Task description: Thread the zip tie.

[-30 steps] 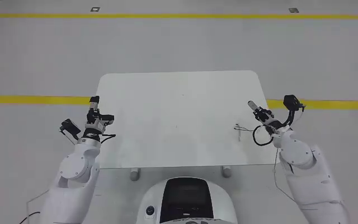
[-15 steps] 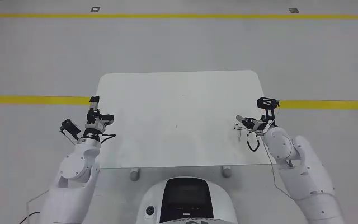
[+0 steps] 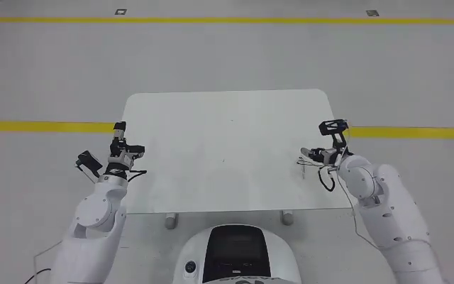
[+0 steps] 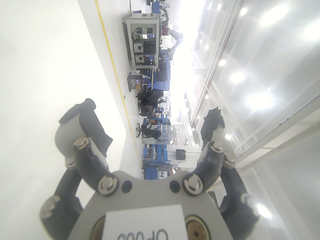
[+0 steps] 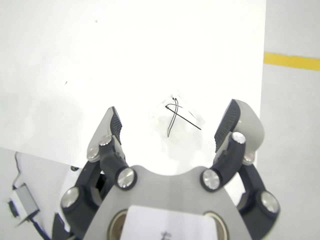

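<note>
Two thin black zip ties (image 5: 176,116) lie crossed on the white worktop (image 5: 75,38), close to its right edge and toward the near side. Their heads sit close together. One tie curves away from the heads, the other runs straight, and they cross just below the heads. A faint clear film seems to lie under them, but I cannot tell what it is. From above, the zip ties (image 3: 305,165) show as a small dark tangle.

The right gripper (image 5: 173,104) is open, its ribbed fingers (image 5: 225,123) spread wide and holding nothing. In the right wrist view the ties sit in the gap between the two fingers, apart from both. From above, the right gripper (image 3: 310,153) is over the worktop (image 3: 227,128), just beside the ties and pointing inward from the right edge.

The left gripper (image 4: 151,106) is also open and empty, its dark fingers (image 4: 95,126) well apart. From above, the left gripper (image 3: 119,131) is at the worktop's left edge, far from the ties and pointing away from the robot.

A yellow line (image 3: 57,126) crosses the grey floor on both sides of the worktop, and a second one (image 3: 213,20) runs farther back.
</note>
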Controlling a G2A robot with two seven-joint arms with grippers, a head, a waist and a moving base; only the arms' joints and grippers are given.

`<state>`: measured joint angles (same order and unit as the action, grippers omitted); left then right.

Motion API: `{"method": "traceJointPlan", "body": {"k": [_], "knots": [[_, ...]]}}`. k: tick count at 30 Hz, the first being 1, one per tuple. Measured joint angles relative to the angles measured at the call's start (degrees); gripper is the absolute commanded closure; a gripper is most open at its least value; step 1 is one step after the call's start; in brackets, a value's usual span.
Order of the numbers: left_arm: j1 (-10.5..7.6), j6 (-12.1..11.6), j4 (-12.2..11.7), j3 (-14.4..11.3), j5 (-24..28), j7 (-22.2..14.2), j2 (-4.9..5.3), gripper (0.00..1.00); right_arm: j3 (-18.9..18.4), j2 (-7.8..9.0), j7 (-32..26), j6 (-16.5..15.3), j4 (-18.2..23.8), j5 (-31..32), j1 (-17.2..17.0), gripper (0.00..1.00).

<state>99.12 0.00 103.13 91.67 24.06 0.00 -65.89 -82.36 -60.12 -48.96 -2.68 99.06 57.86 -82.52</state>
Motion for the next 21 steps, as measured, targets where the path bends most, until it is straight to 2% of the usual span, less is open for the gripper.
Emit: {"method": "traceJointPlan", "body": {"k": [4, 7, 9, 21], "knots": [[0.00, 0.0, 0.0, 0.0, 0.0, 0.0, 0.00, 0.00, 1.4, 0.46, -6.6, -7.3, -0.6, 3.6, 4.0, 0.00], [0.00, 0.0, 0.0, 0.0, 0.0, 0.0, 0.00, 0.00, 3.3, 0.50, -10.9, -10.5, -1.9, 4.5, 6.7, 0.00], [0.00, 0.0, 0.0, 0.0, 0.0, 0.0, 0.00, 0.00, 4.3, 0.39, -12.4, -10.8, -2.9, 4.6, 8.0, 0.00], [0.00, 0.0, 0.0, 0.0, 0.0, 0.0, 0.00, 0.00, 4.3, 0.38, -12.3, -10.6, -3.0, 4.5, 8.0, 0.00]]}}
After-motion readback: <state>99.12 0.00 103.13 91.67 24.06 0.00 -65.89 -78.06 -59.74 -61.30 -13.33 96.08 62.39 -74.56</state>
